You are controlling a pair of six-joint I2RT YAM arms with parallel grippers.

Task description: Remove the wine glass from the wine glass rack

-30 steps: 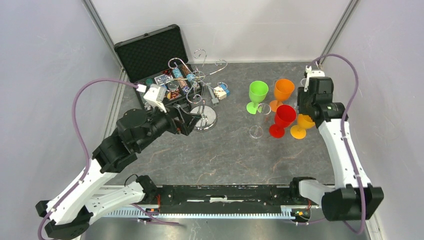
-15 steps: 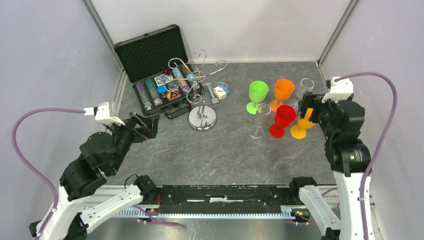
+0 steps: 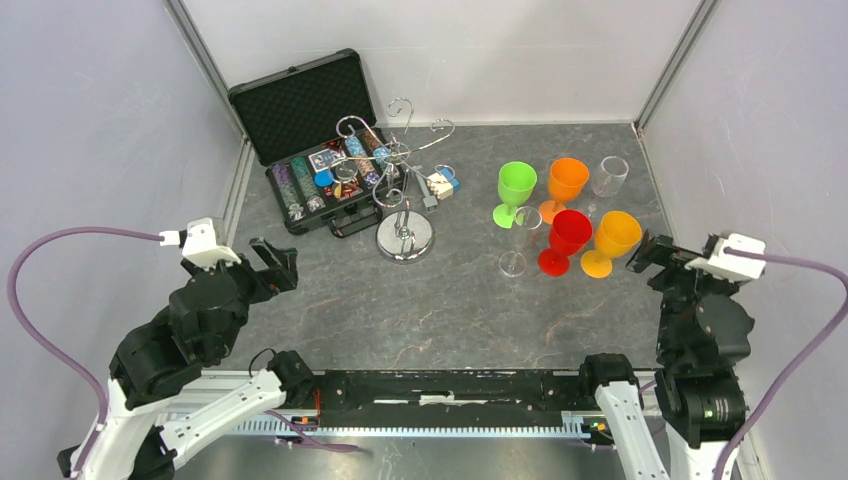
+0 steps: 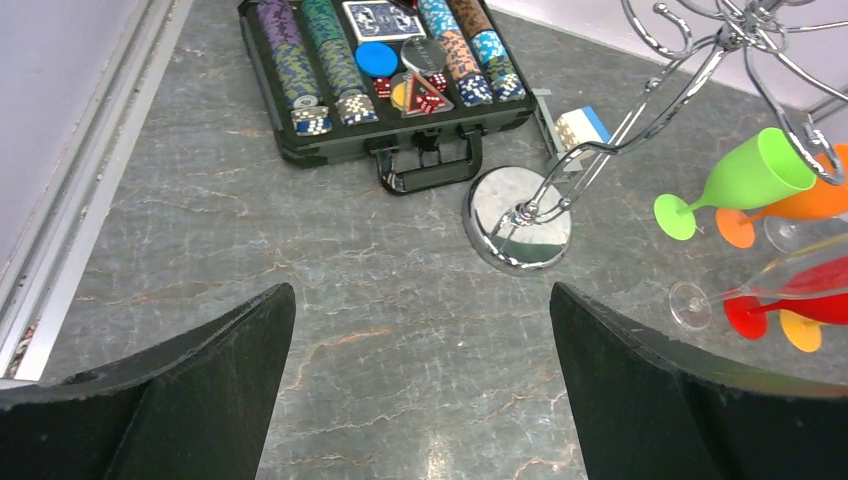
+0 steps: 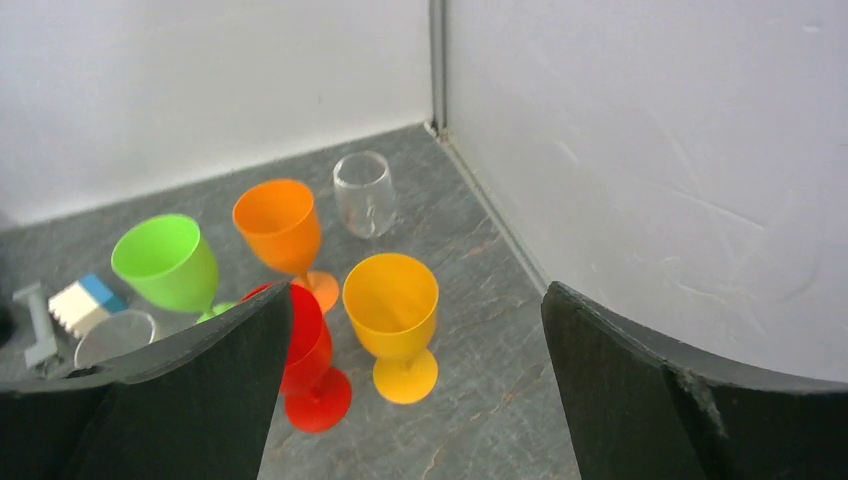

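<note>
We are struggling to trace the wine glass rack (image 3: 405,238) from above. Its curled hooks are blending into the black chip case (image 3: 300,110) behind it, left of centre in the upper frame. In the left wrist view the top edge is cutting off only part of the hooks, leaving the rest above the pole and mirror base. The clear stemmed glass (image 3: 516,238) is showing as little more than an outline. In the right wrist view a dark finger is hiding part of the red glass (image 5: 310,345).

We are holding the left tool (image 3: 273,260) and the right tool (image 3: 655,257) spread wide, neither gripping anything.

The yellow wine glass (image 3: 614,236) is standing upright on the desk (image 3: 450,310), well right of the rack and just beside the red glass. The green glass (image 3: 516,184), the orange glass (image 3: 567,180) and a clear tumbler (image 3: 611,174) are standing behind it, the tumbler nearest the right wall. A broad stretch of grey desk is lying between the two tools.
</note>
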